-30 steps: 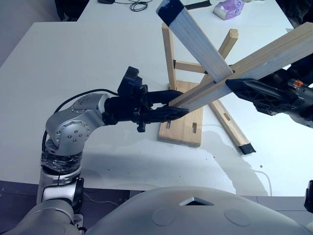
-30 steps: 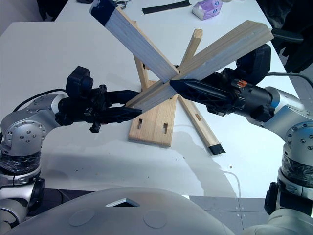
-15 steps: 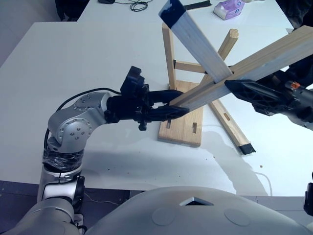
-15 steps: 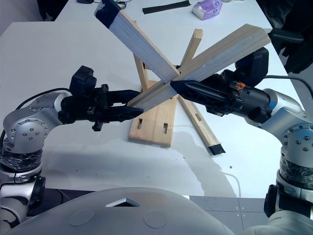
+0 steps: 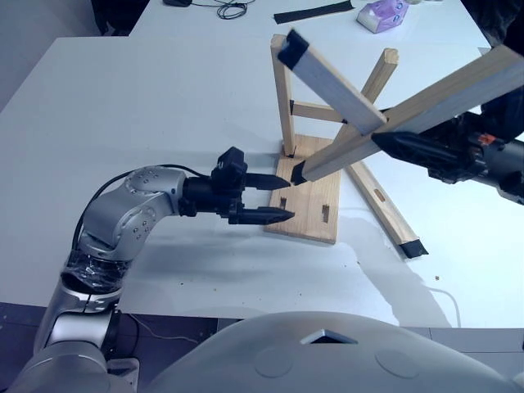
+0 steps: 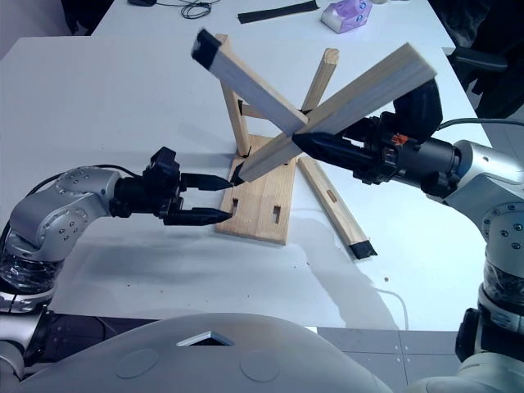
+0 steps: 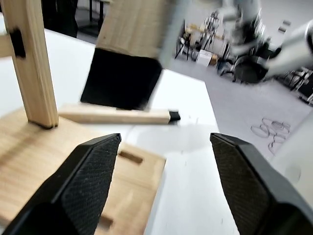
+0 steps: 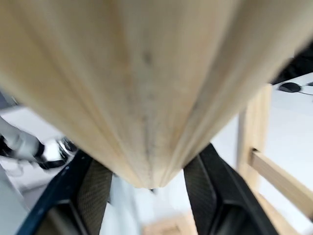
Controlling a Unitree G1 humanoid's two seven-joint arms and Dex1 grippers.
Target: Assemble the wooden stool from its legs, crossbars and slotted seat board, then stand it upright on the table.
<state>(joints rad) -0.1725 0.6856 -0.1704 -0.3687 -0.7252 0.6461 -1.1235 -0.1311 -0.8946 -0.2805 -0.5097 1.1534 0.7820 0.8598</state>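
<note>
- nearest to us, the left fingers (image 5: 266,215) were spread apart with nothing between them, held low over the tabletop (image 5: 164,98), their tips just over the left edge of the seat board (image 5: 307,205).
- the seat board lay flat on the tabletop, with small slots cut in its upper face.
- just to the right of the board a loose leg (image 5: 383,206) lay flat on the tabletop, its black-capped end toward us.
- above the board the right fingers (image 5: 409,146) were clamped on a leg with a crossbar joined to its side by one end, in a T, and held in the air.
- the black-capped lower end of that leg hung just over the far left part of the board; whether it touched the board we could not tell.
- its crossbar rose to the upper left and ended in another black cap.
- behind the T an upright leg (image 5: 284,98) stood on the board's far left corner.
- a crossbar (image 5: 315,110) ran from it to a tilted leg (image 5: 383,70) further right.
- at the far side lay a purple tissue pack (image 5: 385,15) and a black strip (image 5: 315,11).
</note>
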